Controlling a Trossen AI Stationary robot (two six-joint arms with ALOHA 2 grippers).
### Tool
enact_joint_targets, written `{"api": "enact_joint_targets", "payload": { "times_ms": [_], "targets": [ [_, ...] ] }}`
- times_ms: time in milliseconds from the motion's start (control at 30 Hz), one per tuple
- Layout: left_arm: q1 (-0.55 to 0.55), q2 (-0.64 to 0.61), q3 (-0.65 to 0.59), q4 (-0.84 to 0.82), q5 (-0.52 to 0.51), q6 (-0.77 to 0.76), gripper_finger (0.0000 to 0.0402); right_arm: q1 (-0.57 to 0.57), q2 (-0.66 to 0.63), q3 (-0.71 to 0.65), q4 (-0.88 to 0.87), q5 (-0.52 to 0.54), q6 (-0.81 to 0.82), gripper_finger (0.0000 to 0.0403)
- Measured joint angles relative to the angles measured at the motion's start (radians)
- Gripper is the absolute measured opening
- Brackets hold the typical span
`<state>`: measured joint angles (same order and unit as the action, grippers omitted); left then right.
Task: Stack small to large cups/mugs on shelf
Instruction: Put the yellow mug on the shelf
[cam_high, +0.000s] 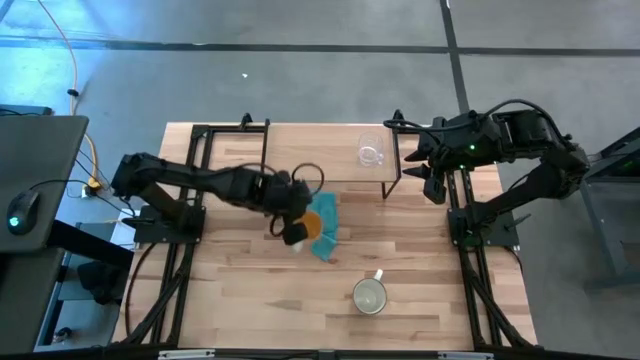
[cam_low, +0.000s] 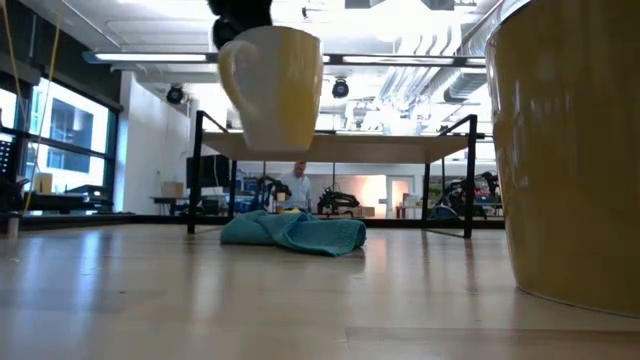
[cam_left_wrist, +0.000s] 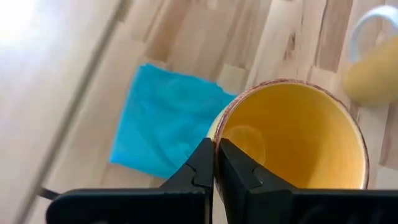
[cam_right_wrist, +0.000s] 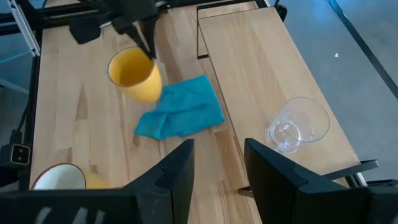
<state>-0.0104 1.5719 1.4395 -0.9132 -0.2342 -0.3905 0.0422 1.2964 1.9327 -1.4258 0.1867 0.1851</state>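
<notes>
Overhead, the glass cup (cam_high: 371, 153) already stands on the shelf (cam_high: 300, 150); the left gripper (cam_high: 291, 226) carries the orange mug (cam_high: 299, 229) near the shelf, above the teal cloth (cam_high: 325, 225). Low down, the mug hangs clear of the worktop (cam_low: 250, 300). The left wrist shows fingers (cam_left_wrist: 233, 171) pinching its rim. The right gripper (cam_right_wrist: 214, 165) waits spread and empty beside the shelf; the cream mug (cam_high: 369, 295), well off, remains.

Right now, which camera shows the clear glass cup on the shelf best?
The right wrist view: the clear glass cup stands unobstructed on the shelf, its rim and base both visible. The high view shows it from above, only as a faint outline. The low view and left wrist view don't show it.
</notes>
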Motion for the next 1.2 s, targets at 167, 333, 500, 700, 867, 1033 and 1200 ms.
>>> {"api": "enact_joint_targets", "payload": {
  "times_ms": [167,333,500,700,867,1033,1200],
  "targets": [
    [0.079,0.0,0.062,-0.011,0.035,0.081,0.0,0.0,0.0,0.0,-0.009,-0.006,0.02,0.0133],
    [0.167,0.0,0.122,-0.015,0.062,0.151,0.0,0.0,0.0,0.0,-0.025,-0.008,0.042,0.0133],
    [0.261,0.0,0.185,-0.019,0.069,0.216,0.0,0.0,0.0,0.0,-0.029,-0.009,0.051,0.0133],
    [0.38,0.0,0.247,-0.004,0.1,0.273,0.0,0.0,0.0,0.0,-0.029,-0.01,0.05,0.0133],
    [0.468,0.0,0.256,0.017,0.141,0.282,0.0,0.0,0.0,0.0,-0.029,-0.012,0.045,0.0133],
    [0.523,0.017,0.256,0.041,0.18,0.284,0.0,0.0,0.0,0.0,-0.029,-0.012,0.042,0.0133],
    [0.546,0.051,0.256,0.063,0.203,0.297,0.0,0.0,0.0,0.0,-0.029,-0.011,0.042,0.0133]
  ]
}}
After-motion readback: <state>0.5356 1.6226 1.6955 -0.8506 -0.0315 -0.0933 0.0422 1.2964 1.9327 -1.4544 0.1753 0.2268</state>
